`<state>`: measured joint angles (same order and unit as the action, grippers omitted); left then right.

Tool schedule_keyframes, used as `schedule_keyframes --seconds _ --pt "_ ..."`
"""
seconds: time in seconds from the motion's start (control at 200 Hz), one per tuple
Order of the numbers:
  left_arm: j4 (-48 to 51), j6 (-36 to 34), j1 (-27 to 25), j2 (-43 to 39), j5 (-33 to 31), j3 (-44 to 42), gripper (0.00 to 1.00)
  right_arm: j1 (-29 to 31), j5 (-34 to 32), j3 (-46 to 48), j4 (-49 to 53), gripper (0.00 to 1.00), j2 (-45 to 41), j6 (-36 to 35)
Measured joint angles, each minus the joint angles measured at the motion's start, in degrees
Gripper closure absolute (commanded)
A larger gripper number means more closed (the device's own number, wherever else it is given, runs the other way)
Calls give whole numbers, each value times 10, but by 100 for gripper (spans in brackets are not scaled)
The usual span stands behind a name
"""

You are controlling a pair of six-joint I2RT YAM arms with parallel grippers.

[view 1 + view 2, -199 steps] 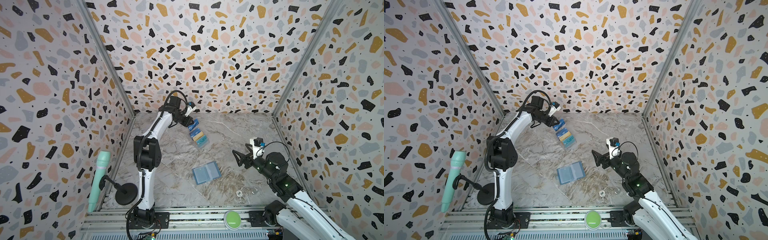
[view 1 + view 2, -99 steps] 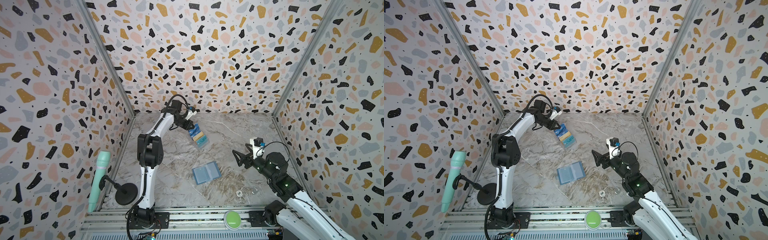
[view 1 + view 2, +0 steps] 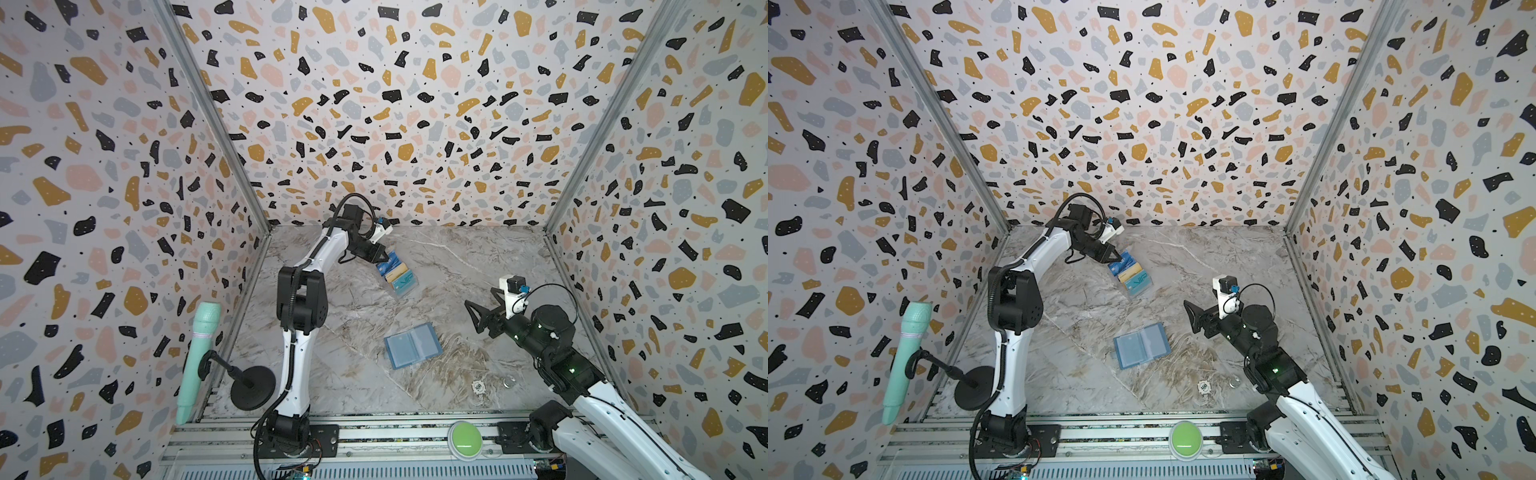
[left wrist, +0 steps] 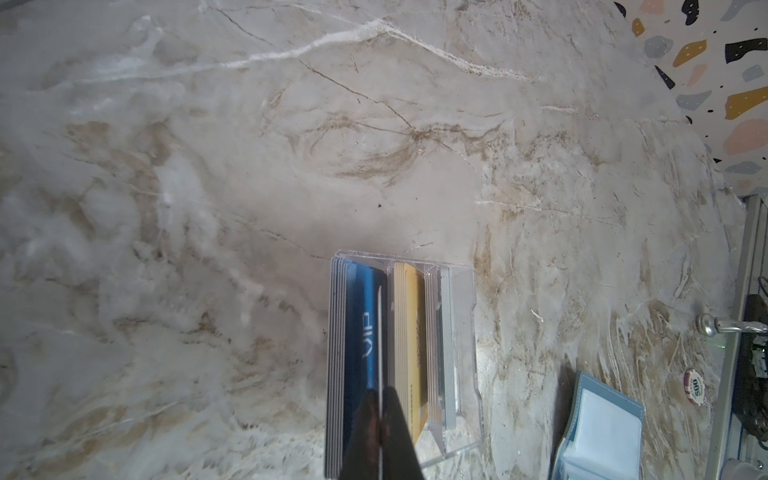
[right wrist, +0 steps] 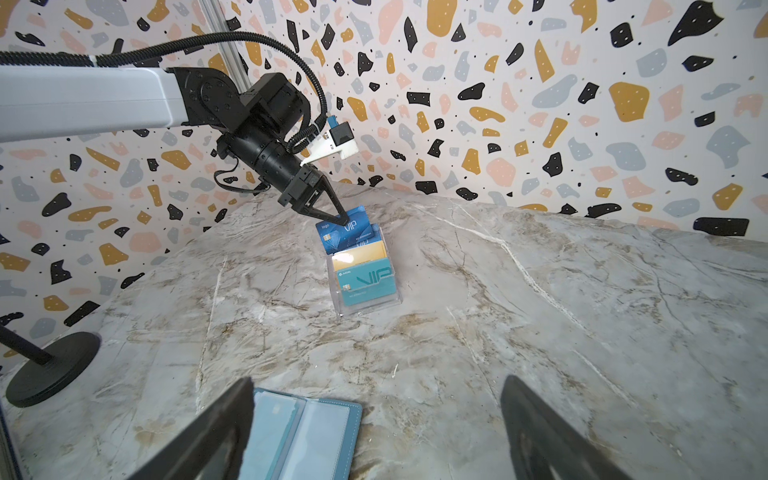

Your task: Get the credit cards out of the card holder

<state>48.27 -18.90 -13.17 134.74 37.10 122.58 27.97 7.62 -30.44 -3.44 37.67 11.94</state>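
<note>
The left gripper (image 5: 341,217) is clamped on the dark blue card (image 5: 351,236) by its top edge. The card looks slightly skewed, so it is best levelled and then lowered straight into the rear tier of the clear stand (image 5: 370,302) just beneath the tips.

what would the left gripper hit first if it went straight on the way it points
Probably the clear stand: the left gripper, shut on the dark blue card, points down at its back tier, though depth is unclear.
</note>
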Motion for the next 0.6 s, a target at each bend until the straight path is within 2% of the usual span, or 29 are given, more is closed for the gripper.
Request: schedule_keyframes --seconds 0.601 --pt "-16 16 0 4 0 0 100 0 -5 1 0 7 0 0"
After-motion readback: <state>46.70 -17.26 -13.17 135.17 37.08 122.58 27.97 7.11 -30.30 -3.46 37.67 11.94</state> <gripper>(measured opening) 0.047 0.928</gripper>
